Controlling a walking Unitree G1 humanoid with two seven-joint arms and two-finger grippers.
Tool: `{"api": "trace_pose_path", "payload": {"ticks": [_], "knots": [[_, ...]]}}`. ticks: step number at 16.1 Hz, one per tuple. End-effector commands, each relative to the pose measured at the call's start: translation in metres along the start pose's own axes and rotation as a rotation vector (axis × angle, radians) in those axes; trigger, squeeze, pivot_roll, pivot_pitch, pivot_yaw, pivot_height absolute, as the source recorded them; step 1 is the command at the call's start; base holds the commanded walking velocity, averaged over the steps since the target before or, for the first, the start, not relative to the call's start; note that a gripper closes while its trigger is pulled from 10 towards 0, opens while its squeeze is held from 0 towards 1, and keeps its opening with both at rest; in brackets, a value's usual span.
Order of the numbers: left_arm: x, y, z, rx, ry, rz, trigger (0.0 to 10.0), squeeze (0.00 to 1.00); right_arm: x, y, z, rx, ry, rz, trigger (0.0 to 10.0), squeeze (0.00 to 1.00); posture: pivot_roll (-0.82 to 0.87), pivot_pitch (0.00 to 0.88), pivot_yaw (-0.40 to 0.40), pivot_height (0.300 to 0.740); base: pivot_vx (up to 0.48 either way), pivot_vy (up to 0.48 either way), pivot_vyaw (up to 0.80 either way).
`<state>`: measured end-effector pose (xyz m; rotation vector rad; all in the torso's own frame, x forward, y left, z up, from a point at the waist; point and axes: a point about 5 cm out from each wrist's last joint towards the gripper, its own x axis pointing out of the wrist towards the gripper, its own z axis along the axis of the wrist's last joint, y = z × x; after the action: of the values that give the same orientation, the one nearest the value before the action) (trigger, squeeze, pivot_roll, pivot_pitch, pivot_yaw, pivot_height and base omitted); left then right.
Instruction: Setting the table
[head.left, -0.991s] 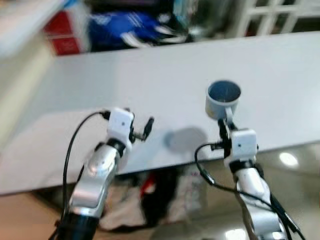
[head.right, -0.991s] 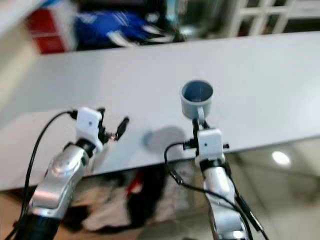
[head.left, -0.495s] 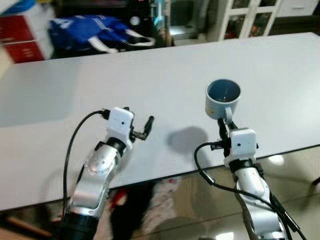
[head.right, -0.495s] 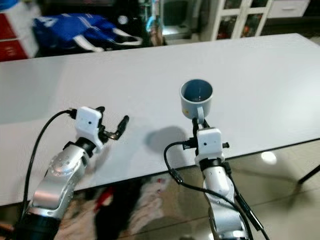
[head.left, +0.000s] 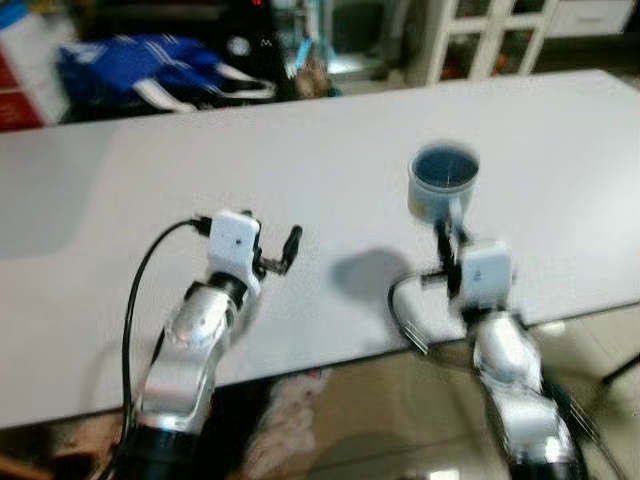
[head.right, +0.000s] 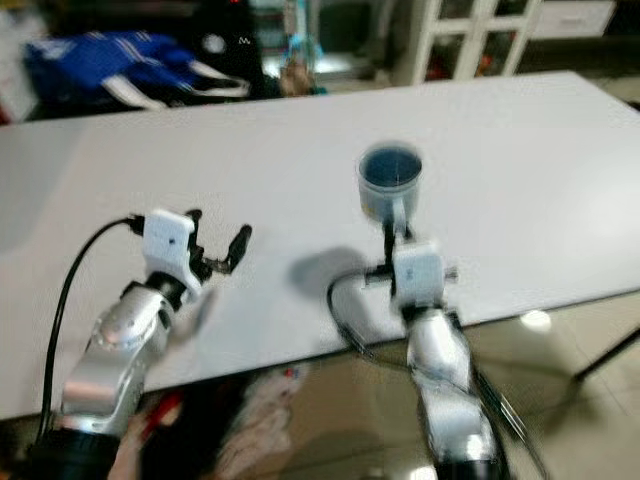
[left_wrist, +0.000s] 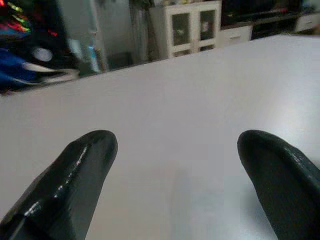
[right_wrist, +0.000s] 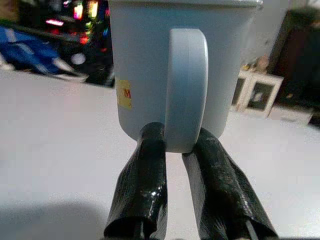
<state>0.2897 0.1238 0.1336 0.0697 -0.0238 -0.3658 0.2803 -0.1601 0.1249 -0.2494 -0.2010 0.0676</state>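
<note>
Pinching the mug (head.left: 443, 185) by its handle, right hand (right_wrist: 182, 150) clamped; rigid, probably breakable, hovering over table (head.left: 300, 160).

Long white table (head.left: 250, 150) (matte, faintly shadowed)
</note>
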Motion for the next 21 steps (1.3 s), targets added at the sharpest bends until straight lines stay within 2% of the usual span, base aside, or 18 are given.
{"api": "trace_pose_path", "payload": {"ticks": [1,4,7,9,11,14,17,21], "knots": [[-0.004,-0.007,0.005,0.011,0.003,-0.090,10.0,0.00,0.007,-0.008,-0.003,0.018,0.017,-0.012,0.0,0.00,0.00,0.000,0.040,0.727,0.000,0.000,0.00],[-0.036,-0.005,0.006,0.069,0.090,-0.317,10.0,0.00,0.035,-0.020,-0.011,0.025,0.053,0.005,0.0,0.00,0.06,0.011,0.032,0.727,0.000,0.000,0.00],[-0.035,0.002,0.024,0.024,0.101,-0.355,10.0,0.00,0.055,-0.023,-0.019,0.053,0.094,0.018,0.0,0.00,0.09,0.014,0.033,0.727,0.000,0.000,0.00],[-0.032,-0.001,0.047,-0.032,0.065,-0.363,10.0,0.00,0.072,-0.023,-0.024,0.113,0.156,0.011,0.0,0.00,0.14,0.030,0.025,0.727,0.000,0.000,0.00],[-0.033,0.000,0.051,0.005,0.054,-0.332,10.0,0.00,0.082,-0.017,-0.021,0.105,0.157,0.040,0.0,0.00,0.16,0.046,0.020,0.727,0.000,0.000,0.00],[-0.037,0.000,0.052,0.023,0.043,-0.275,10.0,0.00,0.087,-0.012,-0.020,0.098,0.154,0.058,0.0,0.00,0.17,0.063,0.012,0.727,0.000,0.000,0.00],[-0.040,-0.005,0.051,-0.017,0.048,-0.255,10.0,0.00,0.090,-0.010,-0.021,0.098,0.157,0.062,0.0,0.00,0.18,0.071,0.009,0.727,0.395,0.000,0.00],[-0.044,-0.019,0.053,-0.016,0.059,-0.340,10.0,0.00,0.089,-0.010,-0.027,0.088,0.196,0.062,0.0,0.00,0.17,0.079,0.013,0.727,0.455,0.000,0.00]]}}
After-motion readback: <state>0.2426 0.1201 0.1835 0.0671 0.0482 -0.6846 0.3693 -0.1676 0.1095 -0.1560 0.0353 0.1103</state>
